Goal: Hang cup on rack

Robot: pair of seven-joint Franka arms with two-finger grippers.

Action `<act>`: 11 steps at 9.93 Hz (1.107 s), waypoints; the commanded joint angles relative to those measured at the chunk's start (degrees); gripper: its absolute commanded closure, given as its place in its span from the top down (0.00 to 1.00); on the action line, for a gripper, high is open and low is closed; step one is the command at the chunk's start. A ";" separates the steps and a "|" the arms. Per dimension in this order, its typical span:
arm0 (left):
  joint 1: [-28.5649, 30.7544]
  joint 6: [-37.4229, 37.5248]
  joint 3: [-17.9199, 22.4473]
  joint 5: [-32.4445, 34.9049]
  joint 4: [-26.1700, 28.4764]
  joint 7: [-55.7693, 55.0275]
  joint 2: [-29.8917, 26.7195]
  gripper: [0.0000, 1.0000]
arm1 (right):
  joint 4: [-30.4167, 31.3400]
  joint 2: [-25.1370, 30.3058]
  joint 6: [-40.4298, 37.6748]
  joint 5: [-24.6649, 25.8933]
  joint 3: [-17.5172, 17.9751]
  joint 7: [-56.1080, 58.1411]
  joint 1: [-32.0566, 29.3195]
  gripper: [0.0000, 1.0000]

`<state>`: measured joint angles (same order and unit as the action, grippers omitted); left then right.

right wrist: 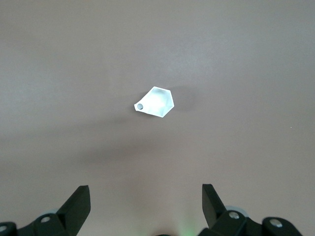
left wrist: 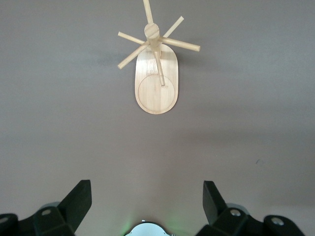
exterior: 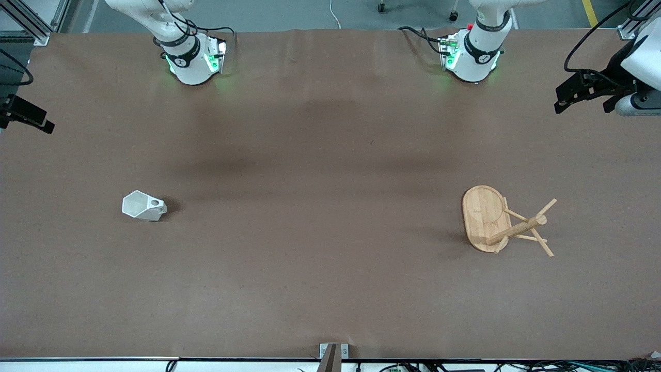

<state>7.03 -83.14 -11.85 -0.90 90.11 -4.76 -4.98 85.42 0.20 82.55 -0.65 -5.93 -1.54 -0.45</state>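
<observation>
Currently, by item:
Cup (exterior: pixel 143 206): white and faceted, standing on the table (exterior: pixel 320 155) toward the right arm's end, its pierced handle tab pointing toward the rack's end.
Rack (exterior: pixel 503 220): bamboo, upright on its oval base toward the left arm's end, well apart from the cup; thin pegs fan out from the post.
Left gripper (left wrist: pixel 146 206): high above the table at the left arm's end, fingers spread wide, holding nothing.
Right gripper (right wrist: pixel 145 209): high above the table, fingers spread wide, holding nothing; the cup lies well below.
</observation>
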 commanded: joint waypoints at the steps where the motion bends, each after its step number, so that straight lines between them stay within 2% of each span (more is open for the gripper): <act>1: 0.17 0.09 -0.10 0.11 0.50 0.28 0.94 1.00 | 1.77 1.64 0.60 1.09 0.74 0.75 -0.87 1.00; 7: 0.61 0.09 -0.01 0.11 -1.07 0.46 1.64 1.00 | 2.29 1.47 0.85 1.09 0.65 2.50 -1.13 1.00; 8: 0.53 0.09 -0.01 0.11 -0.99 0.46 1.64 1.00 | 2.82 -0.10 2.42 1.09 0.57 2.69 -1.48 1.00; 9: 0.44 0.09 -0.01 0.02 -0.99 0.37 1.64 1.00 | 5.70 -1.86 6.53 1.09 0.57 4.08 -1.83 1.00; 11: 0.35 0.09 -0.10 0.11 -0.90 0.28 1.64 1.00 | 16.66 -2.84 20.22 1.00 0.30 9.79 -3.15 1.00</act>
<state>7.41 -83.21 -11.71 -0.90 88.76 -4.69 -4.37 94.88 -2.65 96.06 -0.54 -6.10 5.10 -2.09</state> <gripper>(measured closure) 0.000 0.000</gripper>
